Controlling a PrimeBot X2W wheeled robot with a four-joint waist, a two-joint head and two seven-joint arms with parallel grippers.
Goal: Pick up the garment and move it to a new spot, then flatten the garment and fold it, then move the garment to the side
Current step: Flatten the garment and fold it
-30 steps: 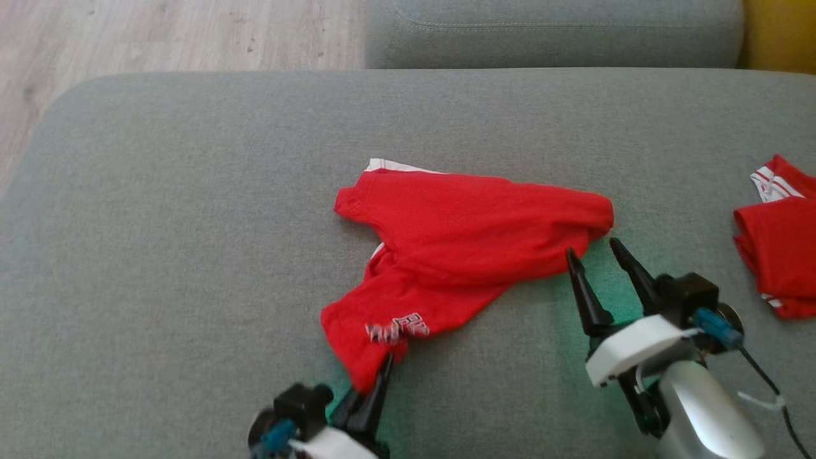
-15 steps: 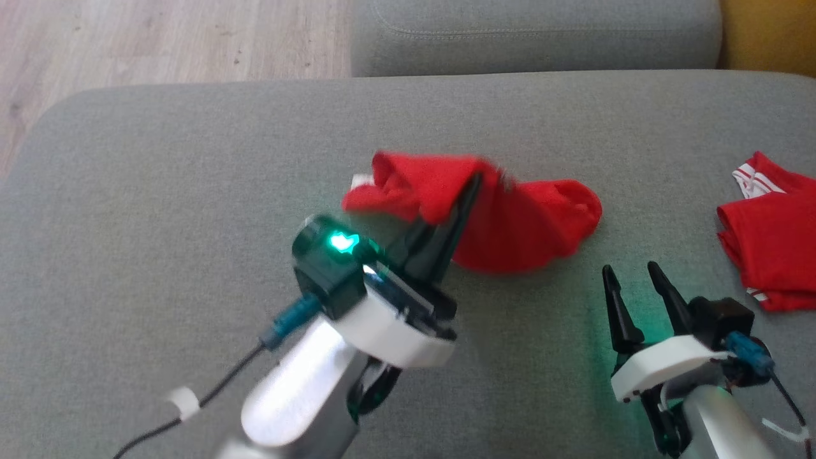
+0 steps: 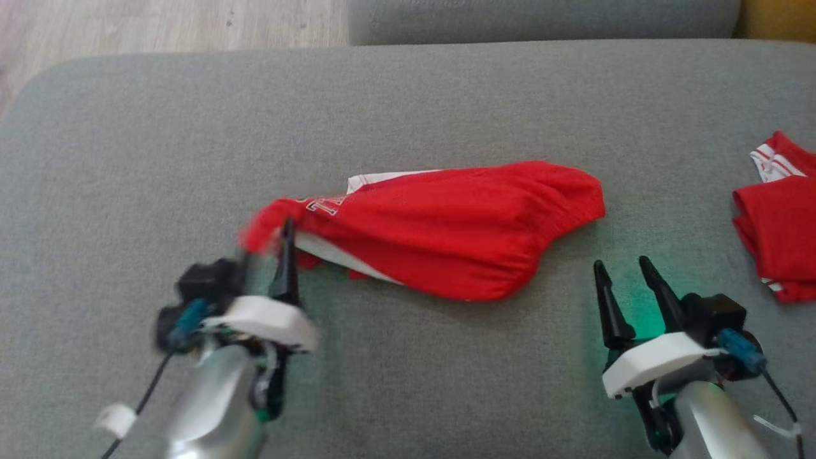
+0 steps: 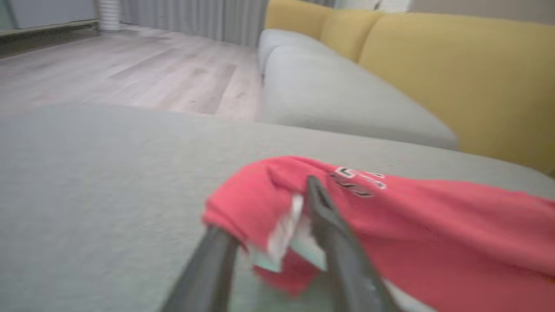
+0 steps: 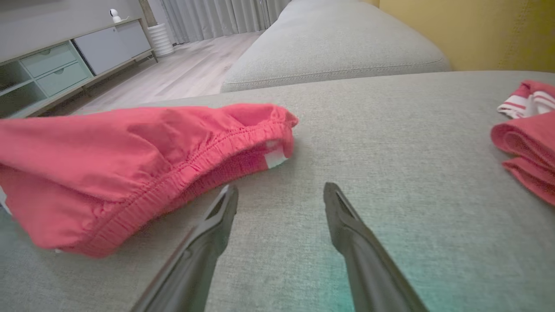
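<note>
**Item 1 – garment** (image 3: pixel 446 236). Red shorts with white trim, lying on the grey sofa cushion (image 3: pixel 408 102) at the middle of the head view, stretched out from 9 o'clock to 3 o'clock. The elastic waistband (image 5: pixel 195 173) is at the 3 o'clock end. White lettering (image 3: pixel 322 205) is near the 9 o'clock end, which is bunched and slightly raised.

**Item 2 – left gripper** (image 4: pixel 264 208). At 8 o'clock in the head view, blurred, fingers pointing toward 12 o'clock. Jaws parted. The bunched end of the garment, red with a strip of white, lies between the two fingers. The blur hides whether either finger presses on the cloth.

**Item 3 – right gripper** (image 3: pixel 621 261). At 4 o'clock in the head view, low over the cushion. Jaws wide apart and holding nothing. The fingertips are near the waistband end of the garment without touching it. A green glow falls on the cushion beside it.

**Item 4 – second garment** (image 3: pixel 778 242). Red with white stripes, folded, at the 3 o'clock edge of the head view. Well apart from item 1.

**Item 5 – surroundings.** Wooden floor (image 3: pixel 159 25) at 11 o'clock. Yellow backrest (image 4: pixel 455 65) beyond a further grey cushion. Low cabinet (image 5: pixel 65 56) with drawers at 10 o'clock in the right wrist view.
</note>
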